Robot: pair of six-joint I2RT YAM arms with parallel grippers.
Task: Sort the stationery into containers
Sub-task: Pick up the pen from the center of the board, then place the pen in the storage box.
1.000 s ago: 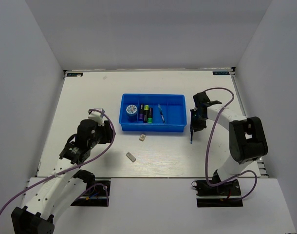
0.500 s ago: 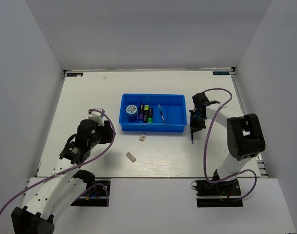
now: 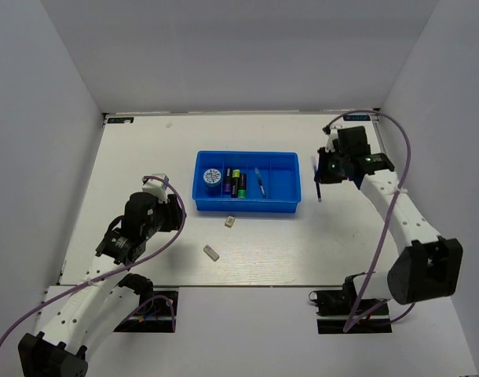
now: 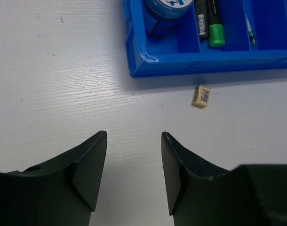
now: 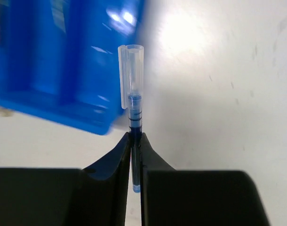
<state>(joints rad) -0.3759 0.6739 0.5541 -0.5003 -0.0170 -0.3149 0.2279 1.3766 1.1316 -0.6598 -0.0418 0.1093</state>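
The blue tray sits mid-table and holds a round blue tub, black markers and a thin blue pen. Two beige erasers lie in front of it, one close to the tray and one nearer me. My right gripper is shut on a second blue pen and holds it above the table just right of the tray. My left gripper is open and empty, well above the table left of the tray, with an eraser ahead to its right.
White walls stand around the table on the left, back and right. Cables hang from both arms. Bare table lies left of the tray and along the front edge.
My right arm has lifted the blue pen off the table and swung up and back, beside the tray's right end. The left arm has not moved.
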